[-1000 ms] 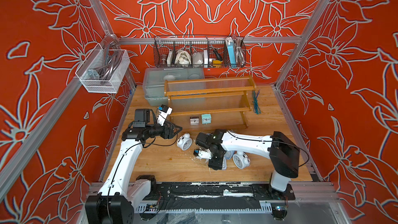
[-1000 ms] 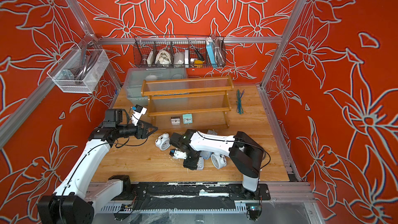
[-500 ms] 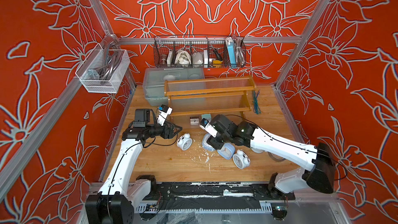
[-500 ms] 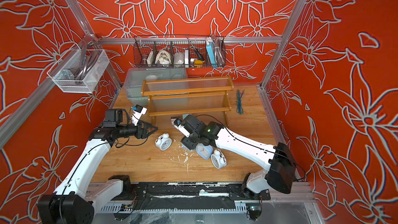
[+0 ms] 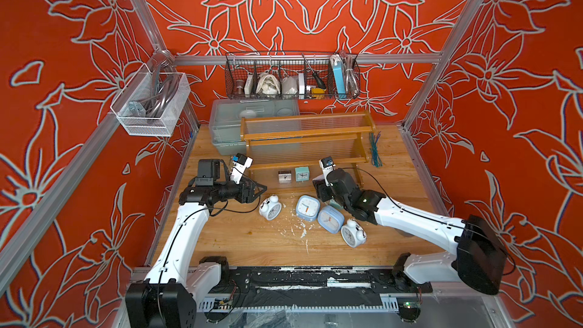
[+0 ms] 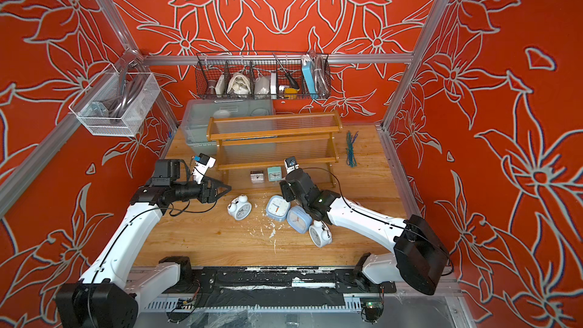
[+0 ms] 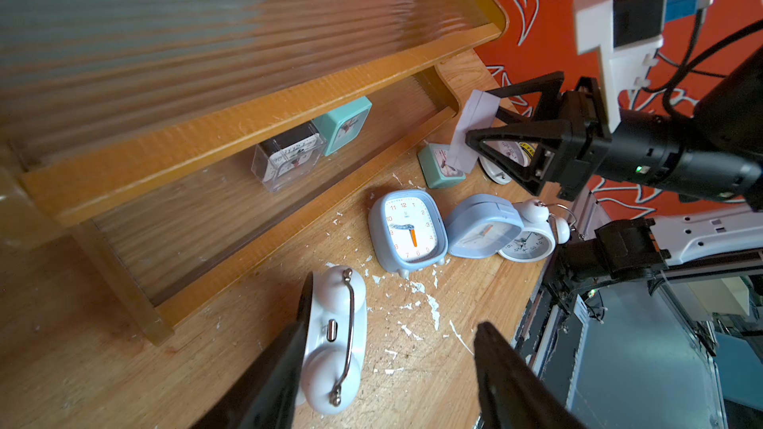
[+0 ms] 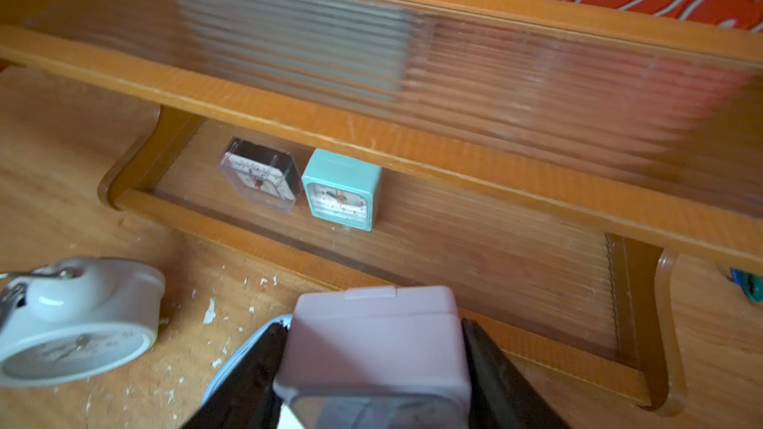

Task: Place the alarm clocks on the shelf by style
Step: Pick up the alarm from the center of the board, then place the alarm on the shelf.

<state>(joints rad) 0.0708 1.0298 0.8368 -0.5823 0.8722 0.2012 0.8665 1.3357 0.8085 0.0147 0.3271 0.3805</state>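
Note:
My right gripper (image 8: 373,365) is shut on a tiny pale-pink square alarm clock (image 8: 371,340), held just in front of the shelf's (image 5: 303,134) lowest tier; the clock also shows between its fingers in the left wrist view (image 7: 472,134). That tier holds a grey clock (image 5: 284,176) and a teal clock (image 5: 302,174). My left gripper (image 7: 394,315) is open, above the table, with a white twin-bell clock (image 5: 270,208) lying close by one finger. Two pale-blue clocks (image 5: 307,207) (image 5: 330,219) and a second twin-bell clock (image 5: 353,232) lie on the table. Another teal clock (image 7: 439,167) sits behind the right gripper.
A clear plastic bin (image 5: 227,121) stands behind the shelf's left end. A black wire basket (image 5: 291,77) hangs on the back wall and a white mesh basket (image 5: 148,105) on the left wall. Green ties (image 5: 375,149) lie right of the shelf. White flakes (image 5: 299,231) dot the table.
My right arm has swung from the front of the table back toward the shelf's lowest tier, carrying the small pale-pink clock. The left arm has stayed where it was.

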